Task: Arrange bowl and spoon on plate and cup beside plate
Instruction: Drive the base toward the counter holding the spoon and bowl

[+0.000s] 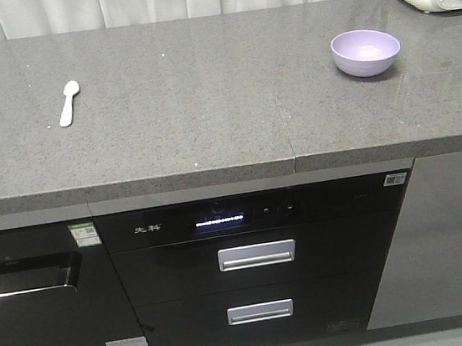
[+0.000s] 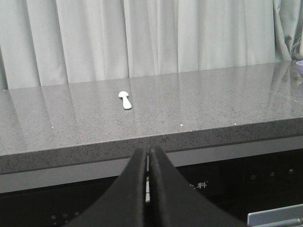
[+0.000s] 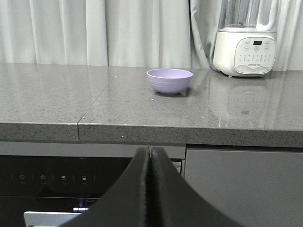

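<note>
Stage: start, nothing placed; spoon (image 1: 69, 102), bowl (image 1: 365, 51) apart on bench (image 1: 208, 125); left gripper (image 2: 147, 150), right gripper (image 3: 150, 149) pressed together, must spread before grasp.

Matte black, smooth tapered jaws: left gripper (image 2: 147, 152), right gripper (image 3: 150, 152).

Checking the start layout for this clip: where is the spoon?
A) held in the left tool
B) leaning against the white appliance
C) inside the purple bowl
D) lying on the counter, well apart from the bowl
D: the spoon lies flat on the grey counter, with a wide stretch of bare surface between it and the bowl, and the left tool is shut with nothing in it.
</note>
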Controlling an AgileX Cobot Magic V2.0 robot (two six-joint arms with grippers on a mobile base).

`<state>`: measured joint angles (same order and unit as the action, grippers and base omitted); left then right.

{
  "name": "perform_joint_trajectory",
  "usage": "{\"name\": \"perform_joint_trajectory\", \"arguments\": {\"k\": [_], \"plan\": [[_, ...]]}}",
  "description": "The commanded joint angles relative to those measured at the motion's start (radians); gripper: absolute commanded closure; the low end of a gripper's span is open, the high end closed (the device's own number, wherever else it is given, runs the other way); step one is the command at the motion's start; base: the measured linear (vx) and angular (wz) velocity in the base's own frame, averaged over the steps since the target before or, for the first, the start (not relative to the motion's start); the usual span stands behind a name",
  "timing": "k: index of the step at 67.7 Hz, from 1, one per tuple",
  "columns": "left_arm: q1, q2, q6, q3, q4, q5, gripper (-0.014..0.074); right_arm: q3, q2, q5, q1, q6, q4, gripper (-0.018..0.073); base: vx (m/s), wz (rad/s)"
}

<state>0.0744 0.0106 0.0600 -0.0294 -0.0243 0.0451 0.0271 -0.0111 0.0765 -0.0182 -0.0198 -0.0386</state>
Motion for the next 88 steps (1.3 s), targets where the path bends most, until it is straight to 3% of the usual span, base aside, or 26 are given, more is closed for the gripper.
{"name": "perform_joint_trajectory", "arguments": {"k": [1,88], "plan": [[0.006,0.007,-0.009,0.027,-0.004,-0.074,0.0603,0.004,-0.014,-0.077,0.005,0.001,-0.010,0.0564,0.11,-0.05],[0.006,0.007,-0.009,0.027,-0.004,-0.074,0.0603,0.004,-0.014,-0.077,0.005,0.001,-0.010,0.0564,0.08,-0.02]]}}
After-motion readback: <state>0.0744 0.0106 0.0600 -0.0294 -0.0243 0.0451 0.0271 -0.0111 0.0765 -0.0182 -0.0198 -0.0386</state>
